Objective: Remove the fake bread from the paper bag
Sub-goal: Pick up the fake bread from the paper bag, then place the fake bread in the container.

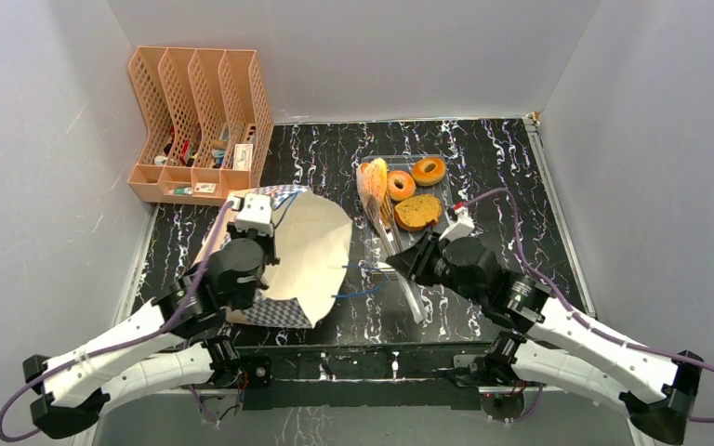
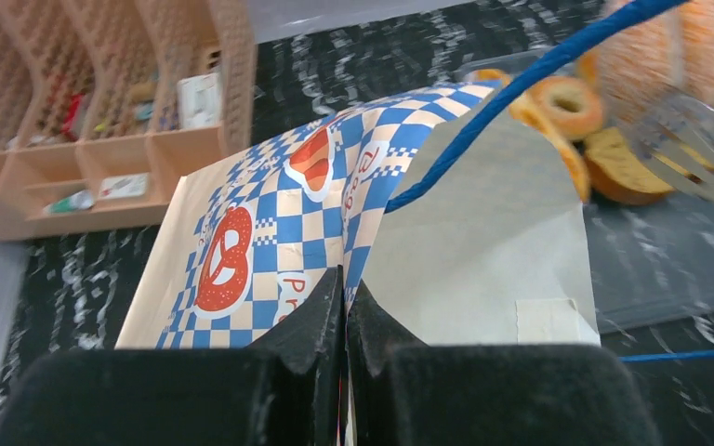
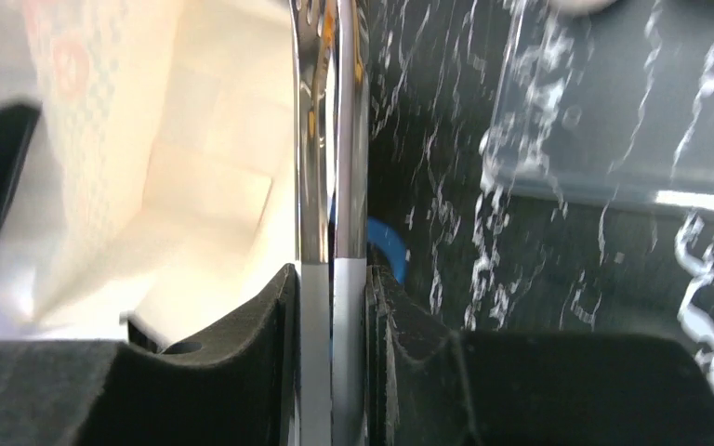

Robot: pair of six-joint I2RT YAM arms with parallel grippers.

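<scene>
While the paper bag (image 1: 307, 251) is held up at a tilt, the left gripper (image 2: 345, 290) is pinched tight on its blue-checkered edge. Just right of the bag, the right gripper (image 3: 333, 279) clamps the thin metal tongs (image 3: 330, 139), jaws narrowly apart around them. Beyond the bag's far right side, a clear tray (image 1: 450, 186) holds the fake bread (image 1: 416, 212): two glazed rings, a golden loaf and a brown slice, all outside the bag.

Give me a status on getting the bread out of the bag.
Done: two glazed rings, the brown slice and the long loaf lie on the clear tray. In hand: the left tool is shut on the paper bag's edge, the right tool shut on the tongs. Left: the bag's inside is in view, and I see no bread in it.
</scene>
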